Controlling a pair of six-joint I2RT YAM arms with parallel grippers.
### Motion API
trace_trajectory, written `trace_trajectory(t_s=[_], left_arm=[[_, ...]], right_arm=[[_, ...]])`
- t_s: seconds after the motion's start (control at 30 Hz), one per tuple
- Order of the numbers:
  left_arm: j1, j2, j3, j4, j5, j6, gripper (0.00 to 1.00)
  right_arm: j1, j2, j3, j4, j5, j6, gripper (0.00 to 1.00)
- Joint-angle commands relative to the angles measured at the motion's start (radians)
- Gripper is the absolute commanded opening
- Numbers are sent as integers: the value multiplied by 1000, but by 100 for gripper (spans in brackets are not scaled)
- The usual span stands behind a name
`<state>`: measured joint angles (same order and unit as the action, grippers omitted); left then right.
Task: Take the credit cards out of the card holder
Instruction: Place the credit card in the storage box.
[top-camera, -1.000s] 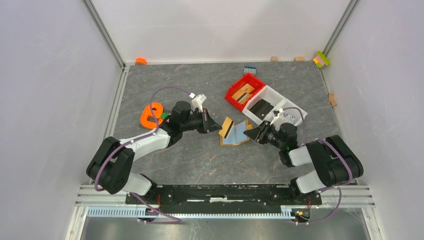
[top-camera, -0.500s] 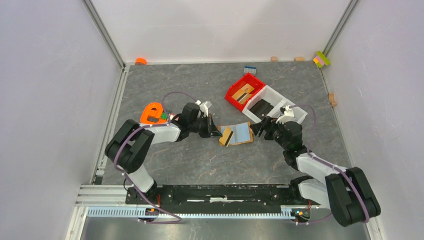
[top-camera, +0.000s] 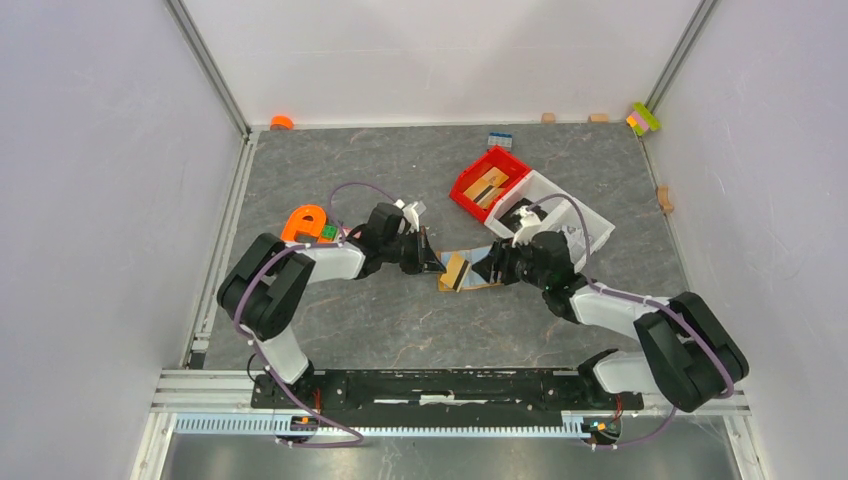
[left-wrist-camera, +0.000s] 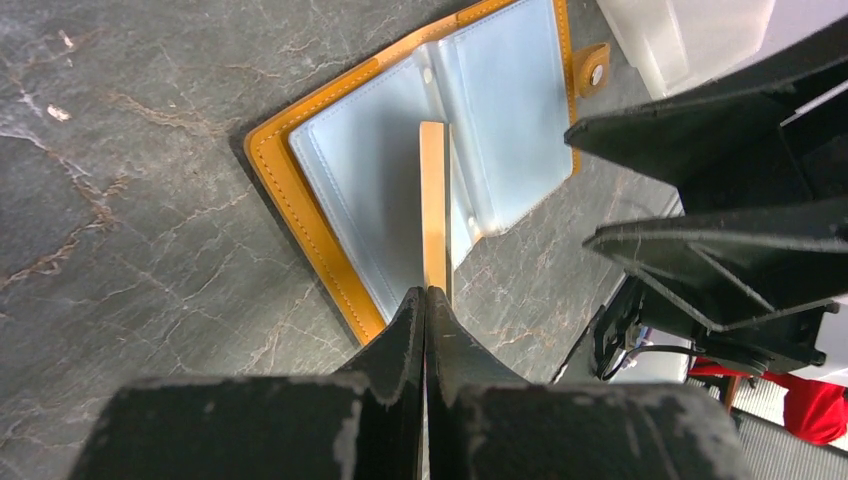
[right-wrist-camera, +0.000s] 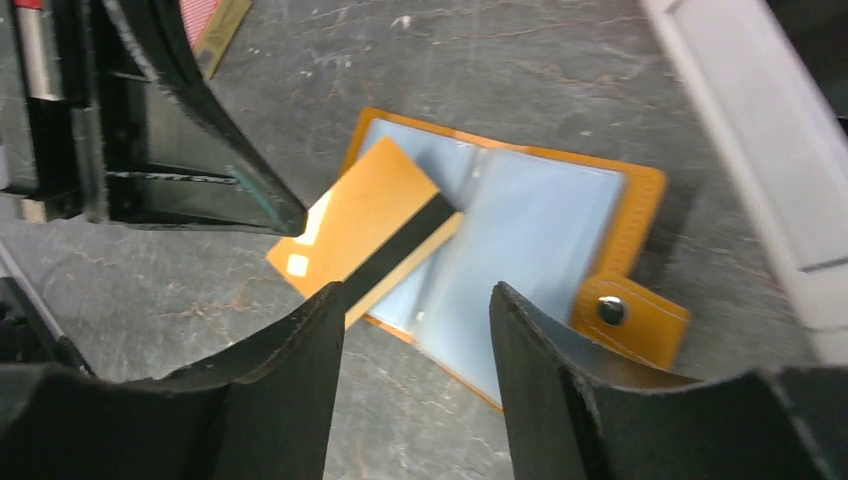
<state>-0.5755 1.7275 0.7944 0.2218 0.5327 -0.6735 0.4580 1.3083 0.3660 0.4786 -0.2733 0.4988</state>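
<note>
The card holder (top-camera: 488, 280) lies open on the table, orange-tan with pale blue slots; it also shows in the left wrist view (left-wrist-camera: 305, 215) and the right wrist view (right-wrist-camera: 640, 200). My left gripper (top-camera: 434, 262) is shut on the near edge of an orange-tan credit card (top-camera: 456, 270) with a black stripe. The card (right-wrist-camera: 345, 220) stands tilted, with its far end still at the holder's middle slots, and shows edge-on in the left wrist view (left-wrist-camera: 434, 200). My right gripper (right-wrist-camera: 415, 310) is open and empty, just above the holder's right half (top-camera: 496, 268). No pinkish-red or dark grey card shows.
A red bin (top-camera: 472, 178) with a black-striped orange-tan card and a white bin (top-camera: 590, 222) stand just behind the holder. An orange ring-shaped object (top-camera: 303, 222) lies just behind my left arm. Small blocks sit along the back wall and the right wall.
My right gripper is still just above the holder. My left gripper has come down beside the holder and stays shut on the card.
</note>
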Motion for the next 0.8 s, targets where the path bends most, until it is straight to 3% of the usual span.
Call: trace_trajectory(t_s=[0.0,0.07,0.27,0.37,0.77], left_arm=[[-1,20,35,0,20,15,2],[-1,21,37,-1,20,15,2],[-1,25,40,-6,21,16,2],[-1,26,41,-6,22,15,2],[-4,39,48,-7,38,14,2]], right_arm=[[51,18,78,-54,22,-73,55],[64,26,91,-76,42,-82,48],[73,30,103,-97,63,-80,49],[81,28,102,-103,67,-82,42],[97,226,173,-110,-5,-61,33]])
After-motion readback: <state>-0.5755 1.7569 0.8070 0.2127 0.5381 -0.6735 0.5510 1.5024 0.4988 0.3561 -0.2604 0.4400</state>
